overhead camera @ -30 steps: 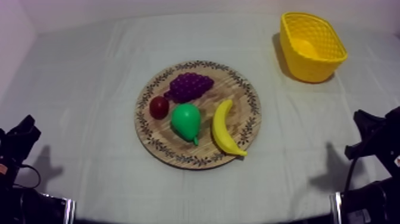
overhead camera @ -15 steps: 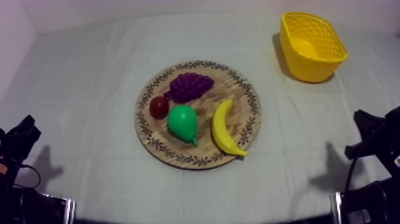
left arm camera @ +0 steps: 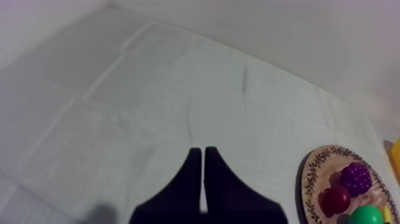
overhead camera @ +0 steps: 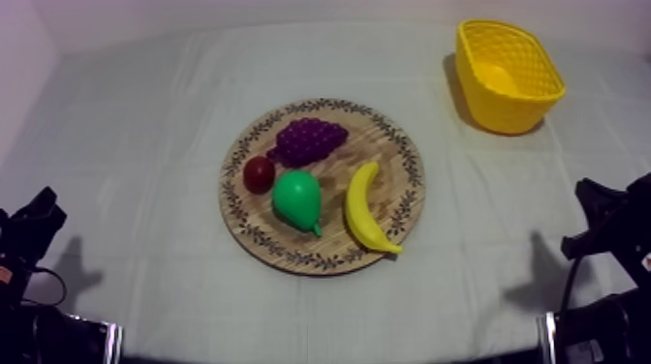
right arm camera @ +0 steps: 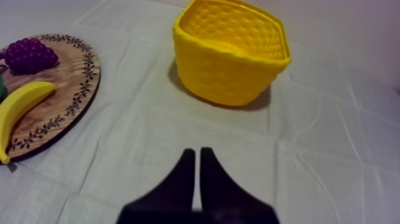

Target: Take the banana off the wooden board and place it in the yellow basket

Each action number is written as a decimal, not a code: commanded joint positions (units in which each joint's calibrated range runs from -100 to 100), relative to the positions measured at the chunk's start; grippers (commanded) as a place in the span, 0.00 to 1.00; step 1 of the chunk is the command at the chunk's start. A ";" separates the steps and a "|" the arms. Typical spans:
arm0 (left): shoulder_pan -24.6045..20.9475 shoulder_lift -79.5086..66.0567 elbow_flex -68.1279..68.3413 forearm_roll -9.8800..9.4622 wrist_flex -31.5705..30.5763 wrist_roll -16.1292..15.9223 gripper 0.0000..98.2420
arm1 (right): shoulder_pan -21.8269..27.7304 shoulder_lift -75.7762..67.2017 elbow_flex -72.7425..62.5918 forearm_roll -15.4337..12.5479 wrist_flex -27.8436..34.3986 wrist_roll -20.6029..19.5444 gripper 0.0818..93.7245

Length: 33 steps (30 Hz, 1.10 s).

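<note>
The banana (overhead camera: pixel 368 221) lies curved on the right side of the wooden board (overhead camera: pixel 411 160), its near tip close to the rim. The pear (overhead camera: pixel 298 198) is just to its left, the small red fruit (overhead camera: pixel 258 174) farther left, and the grapes (overhead camera: pixel 308 138) on the far side. The yellow basket (overhead camera: pixel 504 108) stands upright at the tabletop's (overhead camera: pixel 145 145) far right, well apart from the board. The left gripper (left arm camera: pixel 200 150) is over cloth left of the board, fingers together in a narrow wedge around nothing. The right gripper (right arm camera: pixel 196 152), fingers together too, points at the basket.
</note>
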 commanded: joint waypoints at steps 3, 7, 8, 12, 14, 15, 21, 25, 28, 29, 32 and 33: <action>0.02 -0.05 -0.01 0.03 0.00 0.02 0.00 | 0.02 -0.05 0.04 0.01 0.01 0.01 0.00; 0.02 -0.05 -0.01 0.03 0.00 0.02 0.00 | 0.02 -0.05 0.04 0.01 0.01 0.05 0.00; 0.02 -0.05 -0.01 0.03 0.00 0.02 0.00 | 0.02 -0.05 0.04 0.01 0.01 0.07 0.00; 0.02 -0.05 -0.01 0.03 0.00 0.02 0.00 | 0.02 -0.05 0.04 0.01 0.01 0.04 0.00; 0.02 -0.05 -0.01 0.03 0.00 0.02 0.00 | 0.02 -0.05 0.04 0.01 0.01 -0.02 0.01; 0.02 -0.05 -0.01 0.03 0.00 0.02 0.00 | 0.02 -0.05 0.04 0.01 0.01 -0.14 0.02; 0.02 -0.05 -0.01 0.03 0.00 0.02 0.00 | -0.51 -0.05 0.04 0.01 0.01 -0.98 0.01; 0.02 -0.05 -0.01 0.03 0.00 0.00 0.00 | -0.67 -0.05 0.04 0.01 0.01 0.24 0.01; 0.02 -0.05 -0.01 0.03 0.00 0.00 0.00 | -0.67 -0.05 0.04 0.01 0.01 0.33 0.00; 0.02 -0.05 -0.01 0.03 0.00 -0.01 0.00 | -0.67 -0.05 0.04 0.01 0.01 0.25 0.00; 0.02 -0.05 -0.01 0.03 0.00 0.01 0.00 | -0.58 -0.05 0.04 0.01 0.01 -0.02 0.00; 0.02 -0.05 -0.01 0.03 0.00 0.00 0.00 | -0.50 -0.05 0.04 0.01 0.04 -0.13 0.00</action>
